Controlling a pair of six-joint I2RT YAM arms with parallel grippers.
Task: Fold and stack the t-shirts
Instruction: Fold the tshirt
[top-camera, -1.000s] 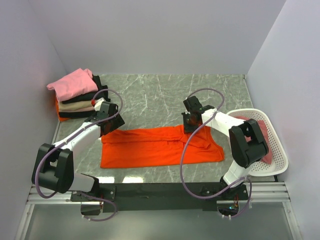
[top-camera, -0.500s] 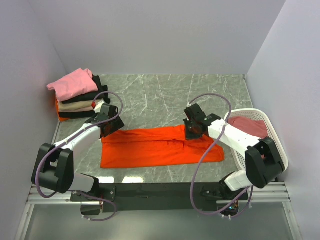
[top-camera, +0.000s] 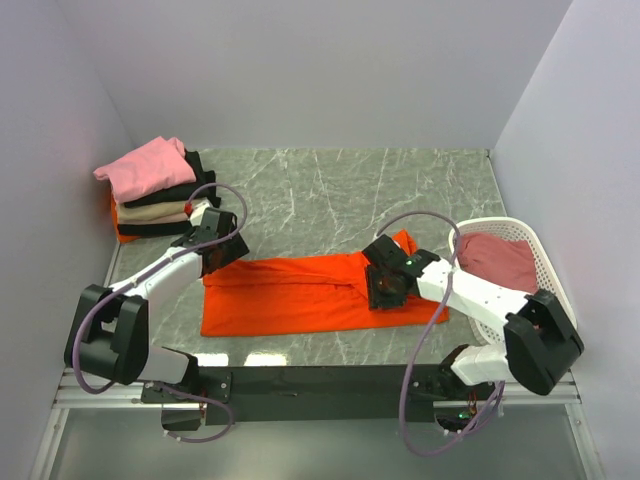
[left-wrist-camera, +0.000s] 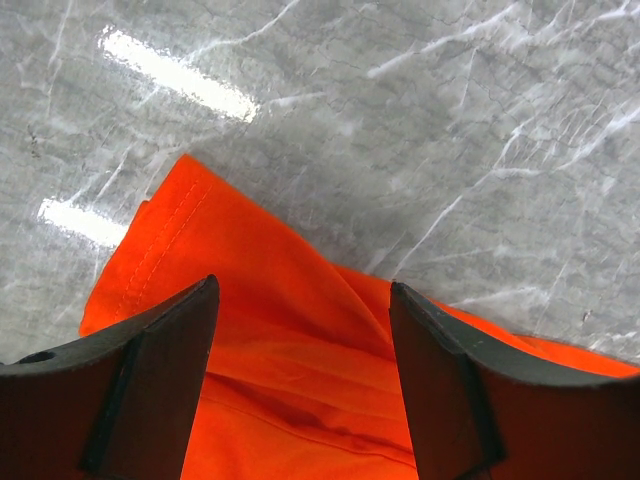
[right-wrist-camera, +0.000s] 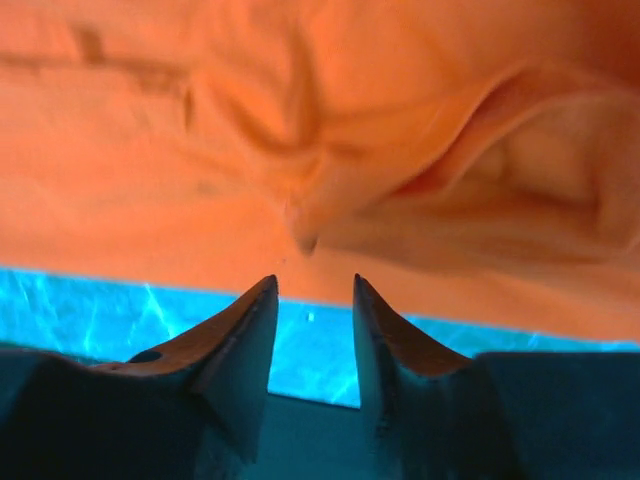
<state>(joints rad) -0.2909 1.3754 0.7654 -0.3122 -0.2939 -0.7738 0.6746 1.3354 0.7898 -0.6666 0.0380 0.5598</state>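
Right gripper (right-wrist-camera: 314, 284), jaws slightly parted and empty, had swung from the far hem to the near side of the orange t-shirt (top-camera: 290, 295), drawing its far edge over near the right end. The garment lay no shorter on the table, one corner peaking behind the wrist, which suggested a fold just released. Left gripper (left-wrist-camera: 300, 295) held its place, fingers wide, straddling the far left corner without pinching. Beyond lay the folded stack (top-camera: 150, 190) and, at right, the basket (top-camera: 563, 300) holding a rose-red shirt (top-camera: 495, 258). No writing was legible.

Count: orange t-shirt (top-camera: 290, 295), 1; rose-red t-shirt (top-camera: 497, 258), 1; basket (top-camera: 505, 224), 1; folded stack (top-camera: 150, 190), 1, layer count uncertain; left pincer (top-camera: 222, 258) plus right pincer (top-camera: 386, 292), 2.
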